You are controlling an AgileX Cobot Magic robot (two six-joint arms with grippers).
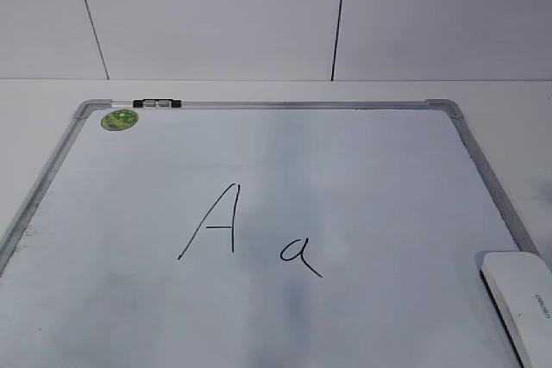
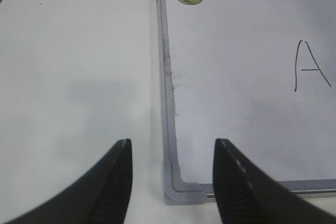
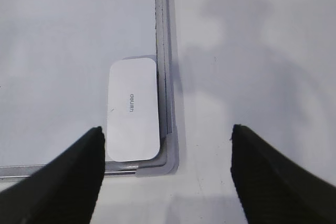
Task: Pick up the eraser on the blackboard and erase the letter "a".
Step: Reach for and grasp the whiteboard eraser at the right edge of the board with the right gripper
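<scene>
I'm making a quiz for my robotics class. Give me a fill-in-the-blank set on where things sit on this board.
1. The eraser lies in the board's near ____ corner.
2. The green sticker sits in the far ____ corner.
3. The small "a" is written to the ____ of the capital "A".
4. The right gripper holds ____.

Missing words: right; left; right; nothing

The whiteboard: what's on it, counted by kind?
Handwritten letters: 2, capital "A" and lowercase "a"
Eraser: 1
Green round sticker: 1
Black clip on the top frame: 1
Total: 5
</scene>
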